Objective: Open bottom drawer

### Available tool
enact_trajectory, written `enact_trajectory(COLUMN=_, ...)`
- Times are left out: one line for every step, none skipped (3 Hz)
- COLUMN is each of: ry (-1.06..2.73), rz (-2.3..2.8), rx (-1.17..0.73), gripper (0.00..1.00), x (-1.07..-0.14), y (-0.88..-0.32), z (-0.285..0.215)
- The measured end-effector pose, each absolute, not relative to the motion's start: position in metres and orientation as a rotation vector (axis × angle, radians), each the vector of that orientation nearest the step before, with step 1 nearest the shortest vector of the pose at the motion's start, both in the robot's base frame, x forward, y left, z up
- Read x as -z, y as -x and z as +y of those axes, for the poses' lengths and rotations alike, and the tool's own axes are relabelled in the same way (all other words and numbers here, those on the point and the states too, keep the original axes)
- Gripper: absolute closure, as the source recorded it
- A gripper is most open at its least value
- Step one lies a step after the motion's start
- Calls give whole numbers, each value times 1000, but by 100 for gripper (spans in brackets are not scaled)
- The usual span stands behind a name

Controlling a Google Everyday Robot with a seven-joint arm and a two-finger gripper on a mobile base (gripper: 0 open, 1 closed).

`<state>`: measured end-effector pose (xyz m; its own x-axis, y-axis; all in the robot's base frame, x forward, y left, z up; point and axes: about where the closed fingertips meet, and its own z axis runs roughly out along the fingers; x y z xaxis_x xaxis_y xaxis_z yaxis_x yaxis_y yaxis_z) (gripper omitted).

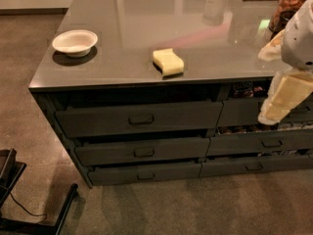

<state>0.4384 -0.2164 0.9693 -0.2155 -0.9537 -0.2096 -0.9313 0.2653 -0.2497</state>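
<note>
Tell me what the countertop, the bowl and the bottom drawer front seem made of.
Countertop: smooth, glossy grey, perhaps laminate or stone; it mirrors lights. Bowl: matte white, possibly paper or ceramic. Bottom drawer: dull dark grey, likely painted metal or wood. The gripper hangs at the right edge, before the narrower drawers.

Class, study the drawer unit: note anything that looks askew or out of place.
The right-hand drawers sit ajar, with contents showing in the gaps above them. The bottom drawer shows nothing odd. The gripper hangs in front of the topmost right one.
</note>
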Motion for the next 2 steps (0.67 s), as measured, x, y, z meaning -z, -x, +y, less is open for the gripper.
enact_trajectory(ry=1728, rz=2197, rx=57, gripper=42, x=-937, y=-431, z=-214)
enact_trajectory(ry=1717, rz=2196, rx=-47, gripper=66, x=-853, y=-428, z=-208)
